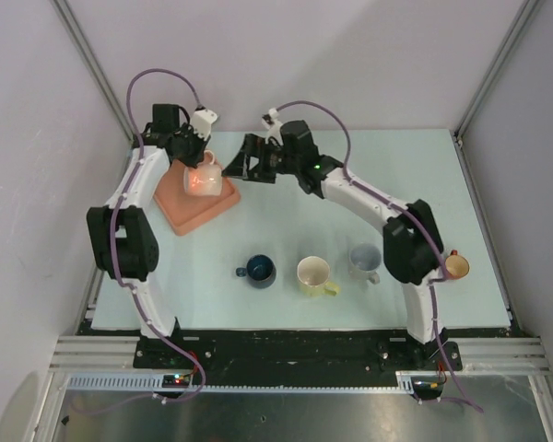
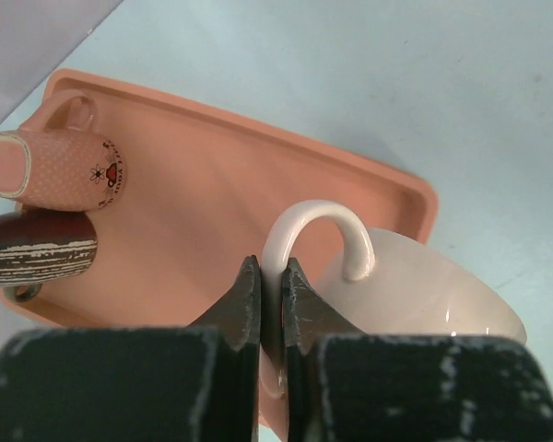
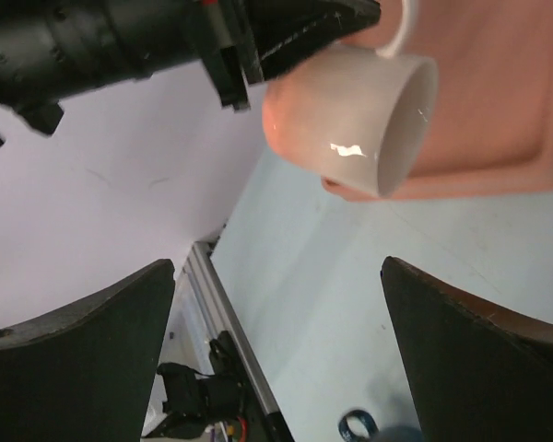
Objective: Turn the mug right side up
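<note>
- The left tool (image 2: 271,304) is clenching the handle (image 2: 313,226) of the white mug (image 2: 415,295), its two fingers pinching the loop near its lower end.
- The white mug is lying tilted over the orange tray (image 2: 194,175) at the far left of the surface (image 1: 350,203). Its handle is pointing up and its mouth is facing sideways, as the right wrist view is showing.
- Whether the mug is resting on the tray or hanging just above it, I cannot tell.
- The right tool (image 3: 275,276) is standing released, jaws spread wide, hovering just beside the mug and gripping nothing.
- A pink mug (image 2: 51,170) and a brown mug (image 2: 37,249) are standing upside down at the far edge of the tray, apart from the white one.
- A blue mug (image 1: 258,270), a yellow mug (image 1: 314,274) and a grey mug (image 1: 365,260) are sitting in a row nearer the arms, mouths up.
- By my reading, the task is running about halfway: the grasp is made and the mug is neither upside down nor upright.
- What is remaining, as I am judging it, is finishing the turn until the mouth is facing up, setting the base down flat, and letting go of the handle.
- The thin pinch on the handle is looking like the weak point, since the mug could swing during the rest of the turn.
</note>
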